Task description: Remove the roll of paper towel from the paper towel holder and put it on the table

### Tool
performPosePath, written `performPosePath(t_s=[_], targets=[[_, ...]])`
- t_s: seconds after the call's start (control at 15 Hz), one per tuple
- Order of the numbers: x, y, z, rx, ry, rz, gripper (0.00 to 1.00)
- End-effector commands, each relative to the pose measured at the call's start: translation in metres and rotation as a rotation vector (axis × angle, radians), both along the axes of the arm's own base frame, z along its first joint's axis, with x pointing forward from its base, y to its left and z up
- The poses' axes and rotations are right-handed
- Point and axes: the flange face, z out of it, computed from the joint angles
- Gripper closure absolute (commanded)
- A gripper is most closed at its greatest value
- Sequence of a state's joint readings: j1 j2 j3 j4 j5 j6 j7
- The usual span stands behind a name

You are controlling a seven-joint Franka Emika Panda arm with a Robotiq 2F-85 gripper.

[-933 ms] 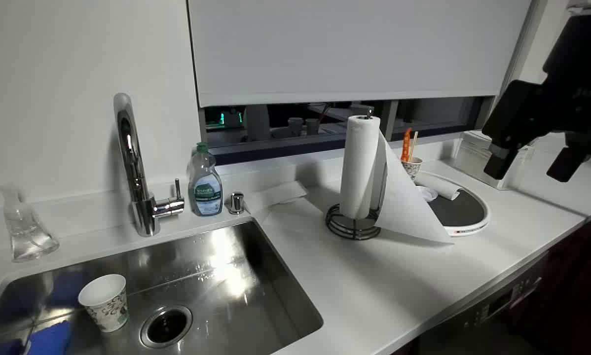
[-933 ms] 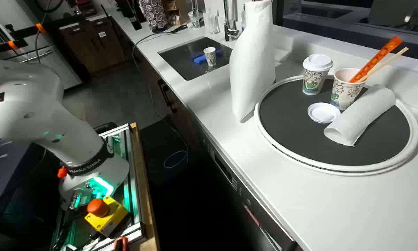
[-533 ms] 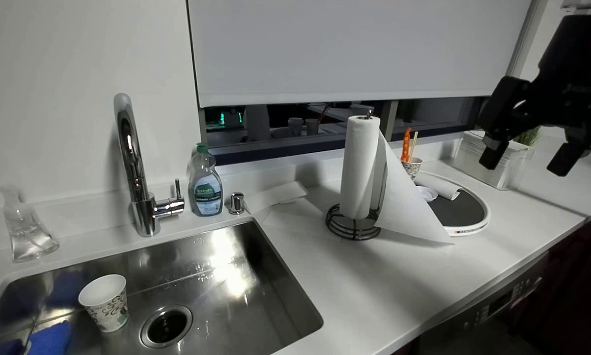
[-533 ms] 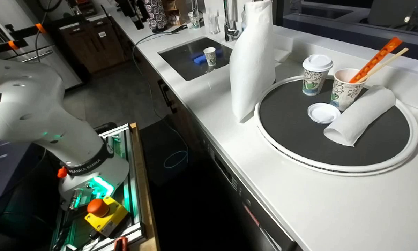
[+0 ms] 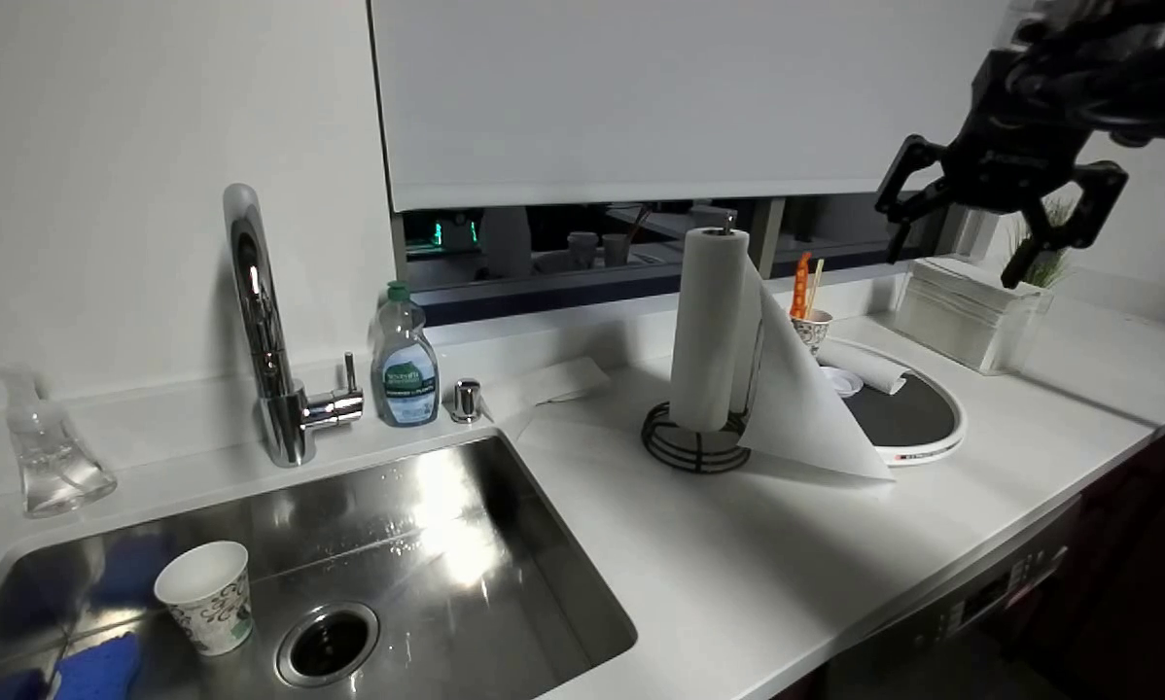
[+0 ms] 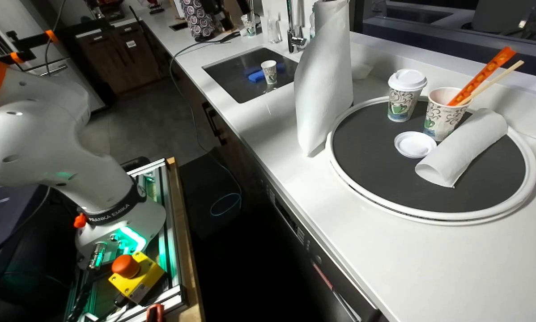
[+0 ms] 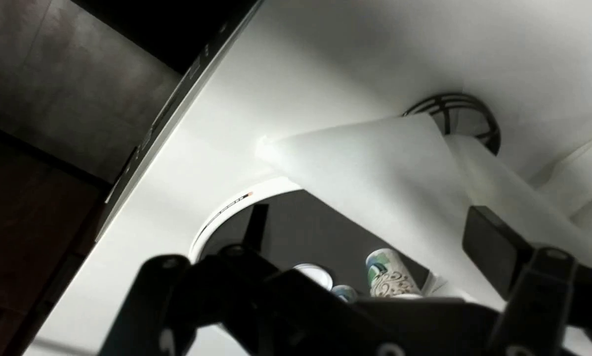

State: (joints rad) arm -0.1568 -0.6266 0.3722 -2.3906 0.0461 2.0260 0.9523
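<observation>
Roll of paper towel (image 5: 707, 335) stands upright on the paper towel holder (image 5: 697, 459) on the table (image 5: 728, 569), its loose sheet (image 6: 315, 107) flaring toward the round tray (image 6: 366, 154) and hiding the holder in an exterior view. Beside the roll that tray bears two cups (image 6: 402, 105), a white lid (image 6: 414, 144) and curled paper (image 6: 462, 147) — while on the roll's opposite side are the sink (image 5: 534, 544) and soap bottle (image 5: 407, 379) — and the gripper (image 5: 957, 256), jaws spread, hangs apart from the roll. In the wrist view blurred gripper parts cover some of the roll and tray.
</observation>
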Motion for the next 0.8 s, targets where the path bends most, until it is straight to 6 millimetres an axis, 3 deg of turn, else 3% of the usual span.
performPosePath(t_s=[0.0,0.07,0.13,0.27,0.47,0.73], targets=[[0.049,-0.017,0.006,-0.015,-0.044,-0.196,0.00],[0.059,-0.022,0.010,-0.026,-0.056,-0.251,0.00],[0.036,-0.019,0.003,-0.018,-0.035,-0.160,0.00],[0.045,-0.024,0.003,-0.010,-0.029,-0.170,0.00],[0.042,-0.020,0.005,-0.005,-0.033,-0.158,0.00],[0.067,-0.028,-0.009,0.026,-0.041,-0.153,0.00]])
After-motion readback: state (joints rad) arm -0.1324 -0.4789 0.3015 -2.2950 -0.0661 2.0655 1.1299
